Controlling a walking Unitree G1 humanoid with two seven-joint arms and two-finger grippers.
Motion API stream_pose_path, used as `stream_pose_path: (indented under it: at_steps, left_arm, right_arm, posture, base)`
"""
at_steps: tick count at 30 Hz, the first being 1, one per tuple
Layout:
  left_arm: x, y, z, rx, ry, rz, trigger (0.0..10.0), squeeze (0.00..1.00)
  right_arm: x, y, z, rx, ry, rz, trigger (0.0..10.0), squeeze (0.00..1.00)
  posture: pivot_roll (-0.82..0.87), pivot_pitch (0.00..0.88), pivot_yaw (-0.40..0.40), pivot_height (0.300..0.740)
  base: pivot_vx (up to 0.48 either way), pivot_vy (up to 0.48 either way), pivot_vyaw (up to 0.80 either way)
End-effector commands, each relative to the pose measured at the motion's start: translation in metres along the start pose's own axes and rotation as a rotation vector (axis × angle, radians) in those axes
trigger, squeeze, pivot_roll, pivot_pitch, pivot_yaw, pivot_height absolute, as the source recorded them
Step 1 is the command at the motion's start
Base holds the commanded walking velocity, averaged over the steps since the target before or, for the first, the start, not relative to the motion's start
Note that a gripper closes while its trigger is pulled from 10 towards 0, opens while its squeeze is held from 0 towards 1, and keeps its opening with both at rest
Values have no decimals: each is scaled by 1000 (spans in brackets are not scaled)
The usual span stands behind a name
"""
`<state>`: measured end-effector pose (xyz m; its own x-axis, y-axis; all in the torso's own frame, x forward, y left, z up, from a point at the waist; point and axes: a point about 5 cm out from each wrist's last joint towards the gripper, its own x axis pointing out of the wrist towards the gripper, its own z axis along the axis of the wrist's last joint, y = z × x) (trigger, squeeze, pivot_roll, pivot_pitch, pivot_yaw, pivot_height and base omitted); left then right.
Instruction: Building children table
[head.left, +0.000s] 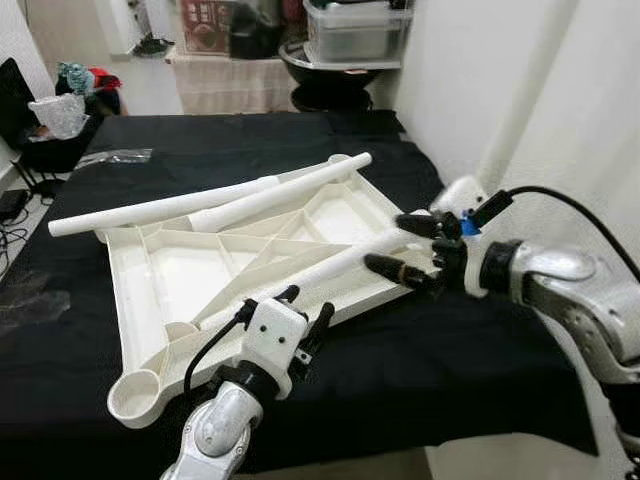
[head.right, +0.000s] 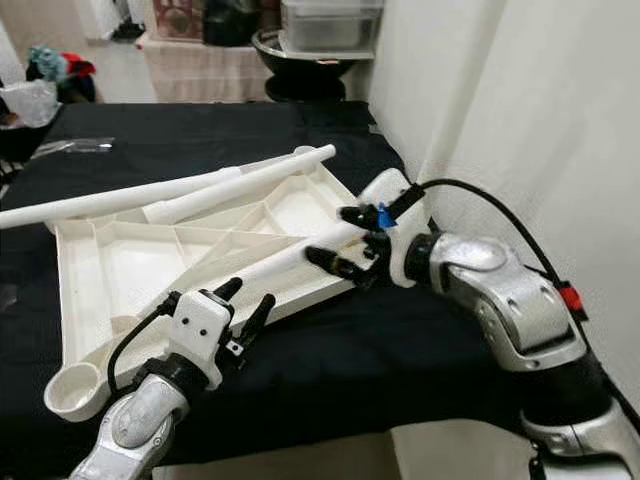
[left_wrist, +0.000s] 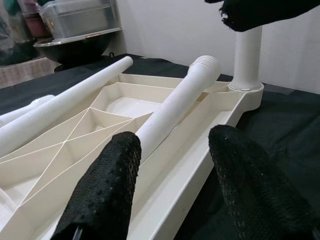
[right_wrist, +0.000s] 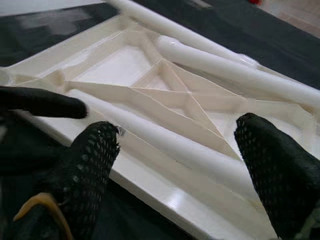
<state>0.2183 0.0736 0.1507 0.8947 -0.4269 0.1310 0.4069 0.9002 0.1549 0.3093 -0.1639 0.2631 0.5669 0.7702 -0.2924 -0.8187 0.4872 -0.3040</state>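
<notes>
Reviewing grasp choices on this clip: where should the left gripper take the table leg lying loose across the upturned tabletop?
Probably mid-shaft, coming down from above. The loose leg is a smooth round tube lying slantwise over the tabletop's ribs, so its sides stand free. The left gripper is open near its lower end; fingers should straddle it crosswise, leaving the threaded tip bare.

Right gripper (head.right: 340, 240), fingers parted, brackets the end of a white leg tube (head.right: 290, 255) lying across the ribbed white tabletop (head.right: 130, 260). Left gripper (head.right: 247, 300), fingers spread, sits at the tabletop's near edge. Beyond both grippers, two further tubes (head.right: 150, 200) rest on the tabletop, over black cloth (head.right: 400, 350).
</notes>
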Motion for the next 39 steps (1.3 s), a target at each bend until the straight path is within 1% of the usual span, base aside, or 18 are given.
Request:
stream_pose_path:
  at_steps: [1, 3, 4, 6, 8, 10, 11, 12, 14, 16, 17, 19, 20, 21, 23, 26, 33, 39]
  left_arm:
    - [0, -2, -2, -12, 11, 4, 10000, 0]
    - [0, -2, -2, -14, 10, 7, 10000, 0]
    - [0, -2, -2, -14, 10, 7, 10000, 0]
    - [1, -3, -1, -17, 5, 8, 10000, 0]
    - [1, -3, -1, -17, 5, 8, 10000, 0]
    - [2, -3, 2, -19, -2, 9, 10000, 0]
    - [2, -3, 2, -19, -2, 9, 10000, 0]
    - [2, -4, 3, -20, -5, 9, 10000, 0]
    - [2, -4, 3, -20, -5, 9, 10000, 0]
    - [1, -5, 6, -26, -8, 13, 10000, 0]
    - [1, -5, 6, -26, -8, 13, 10000, 0]
    - [-2, -8, 7, -35, -5, 17, 10000, 0]
    - [-2, -8, 7, -35, -5, 17, 10000, 0]
    - [-2, -9, 7, -37, -5, 17, 10000, 0]
    - [-3, -9, 8, -37, -5, 18, 10000, 0]
    - [-4, -11, 9, -43, -5, 15, 10000, 0]
    - [-4, -13, 10, -49, -6, 13, 10000, 0]
    - [-7, -18, 19, -64, -17, 15, 10000, 0]
  right_arm:
    - [-6, -12, 14, -119, -22, -21, 10000, 0]
    - [0, -29, 28, -211, -43, -86, 10000, 0]
    - [0, -29, 28, -211, -43, -86, 10000, 0]
    - [17, -47, 45, -385, -2, -153, 10000, 0]
    - [17, -47, 45, -385, -2, -153, 10000, 0]
    - [37, -55, 52, -561, 109, -153, 10000, 0]
    - [37, -55, 52, -561, 109, -153, 10000, 0]
    - [43, -55, 51, -624, 159, -128, 10000, 0]
    - [43, -55, 51, -624, 159, -128, 10000, 0]
    - [60, -55, 42, -756, 328, -27, 10000, 0]
    - [60, -55, 42, -756, 328, -27, 10000, 0]
    - [69, -54, 33, -890, 536, 141, 10000, 0]
    - [69, -54, 33, -890, 536, 141, 10000, 0]
    - [74, -55, 37, -955, 576, 166, 10000, 0]
    - [76, -56, 38, -974, 581, 169, 10000, 0]
    - [81, -53, 41, -1024, 644, 254, 10000, 0]
    - [91, -52, 47, -1025, 649, 243, 10000, 0]
    - [98, -48, 41, -964, 679, 291, 10000, 0]
  posture:
    - [-4, 39, -90, 740]
    - [-6, 41, -95, 740]
    - [-6, 41, -95, 740]
    - [-7, 49, -103, 740]
    - [-7, 49, -103, 740]
    - [-3, 56, -113, 740]
    - [-3, 56, -113, 740]
    - [-3, 61, -119, 740]
    - [-3, 61, -119, 740]
    - [-3, 77, -130, 740]
    - [-3, 77, -130, 740]
    - [-6, 90, -142, 740]
    - [-6, 90, -142, 740]
    - [-7, 96, -153, 740]
    - [-7, 96, -153, 740]
    - [-10, 103, -162, 740]
    - [-11, 110, -168, 740]
    - [-10, 144, -181, 740]
  base:
    - [0, 0, 0]
    - [0, 0, 0]
    - [0, 0, 0]
    - [0, 0, 0]
    - [0, 0, 0]
    - [0, 0, 0]
    - [0, 0, 0]
    - [0, 0, 0]
    - [0, 0, 0]
    - [0, 0, 0]
    - [0, 0, 0]
    - [0, 0, 0]
    - [0, 0, 0]
    - [0, 0, 0]
    - [0, 0, 0]
    - [0, 0, 0]
    - [0, 0, 0]
    - [0, 0, 0]
